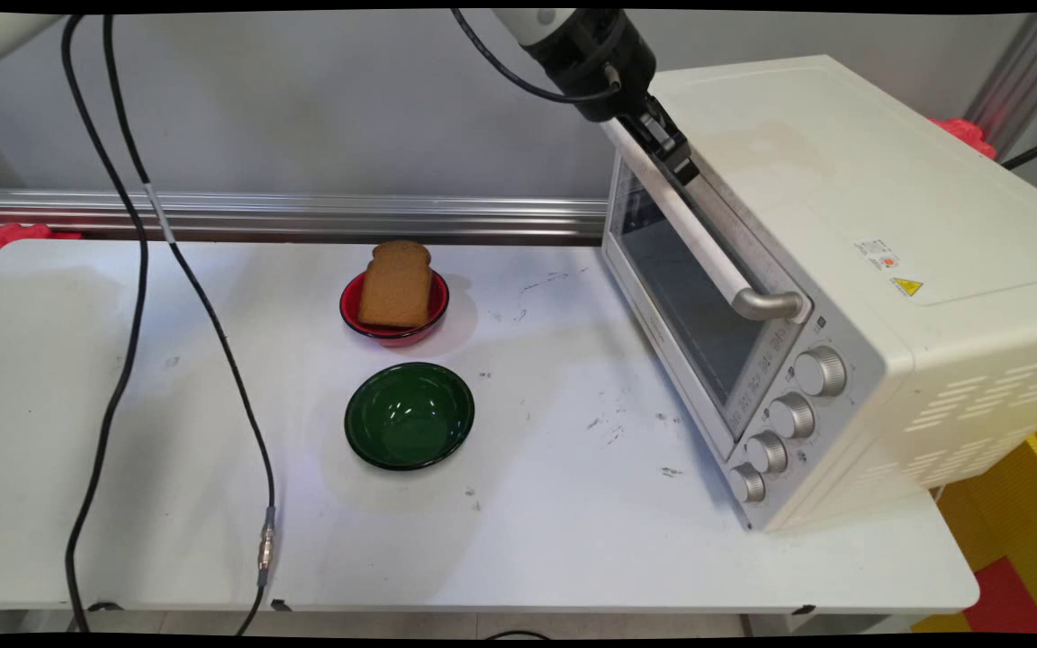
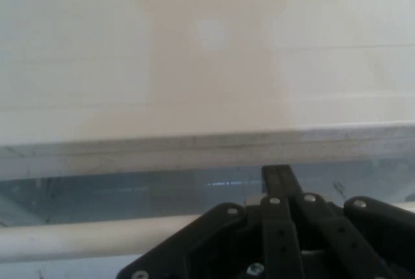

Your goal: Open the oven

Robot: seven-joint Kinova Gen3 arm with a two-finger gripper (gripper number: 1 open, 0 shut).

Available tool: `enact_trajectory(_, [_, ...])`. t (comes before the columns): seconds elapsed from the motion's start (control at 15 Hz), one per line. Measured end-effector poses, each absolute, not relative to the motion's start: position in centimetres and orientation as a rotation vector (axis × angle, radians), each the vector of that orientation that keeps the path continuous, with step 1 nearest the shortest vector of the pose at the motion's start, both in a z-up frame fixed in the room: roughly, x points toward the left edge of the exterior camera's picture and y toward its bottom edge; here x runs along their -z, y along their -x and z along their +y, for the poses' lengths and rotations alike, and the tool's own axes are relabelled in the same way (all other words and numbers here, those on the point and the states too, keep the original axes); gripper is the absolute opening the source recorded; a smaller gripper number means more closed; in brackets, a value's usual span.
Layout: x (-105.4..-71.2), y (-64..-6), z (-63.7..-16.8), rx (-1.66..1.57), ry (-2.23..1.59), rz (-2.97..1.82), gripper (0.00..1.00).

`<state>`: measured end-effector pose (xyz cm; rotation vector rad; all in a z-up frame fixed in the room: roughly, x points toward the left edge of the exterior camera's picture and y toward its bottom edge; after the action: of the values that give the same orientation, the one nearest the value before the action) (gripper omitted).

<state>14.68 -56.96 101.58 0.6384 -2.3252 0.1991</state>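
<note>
My black gripper (image 1: 673, 155) is at the far end of the white bar handle (image 1: 707, 247) on the door of a cream toaster oven (image 1: 843, 225), right at the door's top edge. Its fingers are shut, but not around the handle. The glass door (image 1: 680, 306) looks closed. Up close in the hand view, the handle (image 2: 78, 239) runs across the bottom and passes behind the gripper (image 2: 285, 191). One fingertip (image 2: 277, 175) pokes up above the handle against the door's top rim, with the oven's cream top (image 2: 207, 52) beyond.
A slice of brown bread (image 1: 399, 283) leans in a red bowl (image 1: 365, 324) mid-table. An empty green bowl (image 1: 409, 416) sits just in front of it. Several knobs (image 1: 793, 416) line the oven's front. Black cables (image 1: 127, 297) hang over the table's left part.
</note>
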Motion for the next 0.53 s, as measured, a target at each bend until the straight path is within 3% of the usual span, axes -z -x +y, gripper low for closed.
enact_trajectory(0.53, [-100.0,-14.7,-57.1,-0.191,-0.634,-2.339,0.00])
